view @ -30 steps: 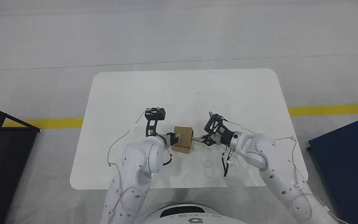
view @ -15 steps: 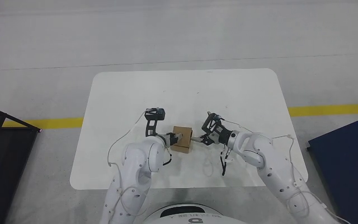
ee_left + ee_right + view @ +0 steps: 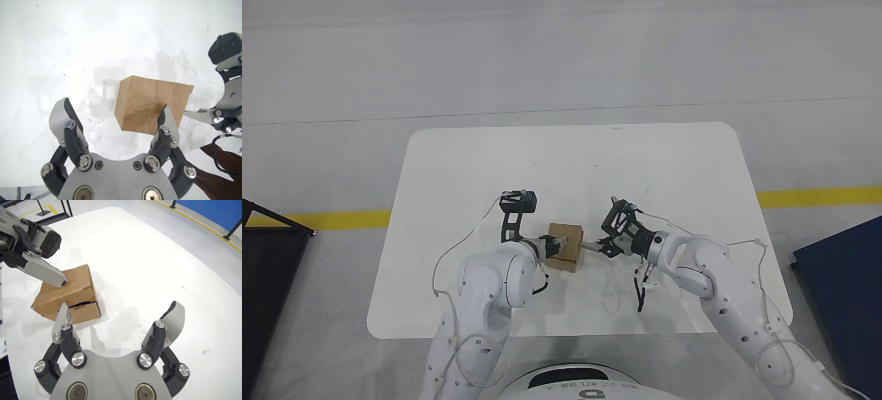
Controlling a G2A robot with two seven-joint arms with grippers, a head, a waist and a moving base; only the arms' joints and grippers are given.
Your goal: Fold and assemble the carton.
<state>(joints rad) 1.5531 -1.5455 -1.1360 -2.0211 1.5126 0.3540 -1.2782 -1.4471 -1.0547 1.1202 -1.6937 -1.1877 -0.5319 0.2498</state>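
So: carton (image 3: 567, 247) sits mid-table (image 3: 672, 170), slightly toward the robot, between both arms. Left gripper (image 3: 115, 105) is spread wide and grips nothing. 1 finger (image 3: 47, 273) presses down on the carton's top, the other hangs off the side over bare table. Right gripper (image 3: 119, 303) is wide too, empty, with 1 fingertip at the end flap (image 3: 75, 295), where a dark gap shows the flap isn't tucked.

Risks, my read:
- Nothing clamps the carton, so a sideways push from the right could slide or spin it about that 1 pinning fingertip.
- The top looks creased, so more downforce may dent it.
- The flap edge could buckle instead of sliding in.
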